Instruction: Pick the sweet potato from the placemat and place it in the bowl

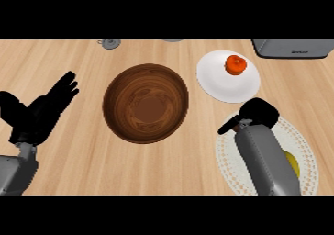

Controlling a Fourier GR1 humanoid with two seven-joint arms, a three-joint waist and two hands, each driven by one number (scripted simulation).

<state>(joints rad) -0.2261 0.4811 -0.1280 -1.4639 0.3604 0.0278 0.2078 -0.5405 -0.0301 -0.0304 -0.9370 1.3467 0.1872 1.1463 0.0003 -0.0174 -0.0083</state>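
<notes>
Right hand (259, 111) curled over placemat (302, 144), contents unclear; yellowish object (292, 164) behind it beside forearm. Wooden bowl (146, 103) to its left, awaiting drop. Left hand (41, 110) open, resting.

bowl (146, 103) centre | plate (227, 85) right | placemat (306, 151) before plate

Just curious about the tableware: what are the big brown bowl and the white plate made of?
The big brown bowl looks like polished wood: ringed grain and a soft sheen. The round white plate seems glazed ceramic, plain and smooth, though plastic is possible.
</notes>
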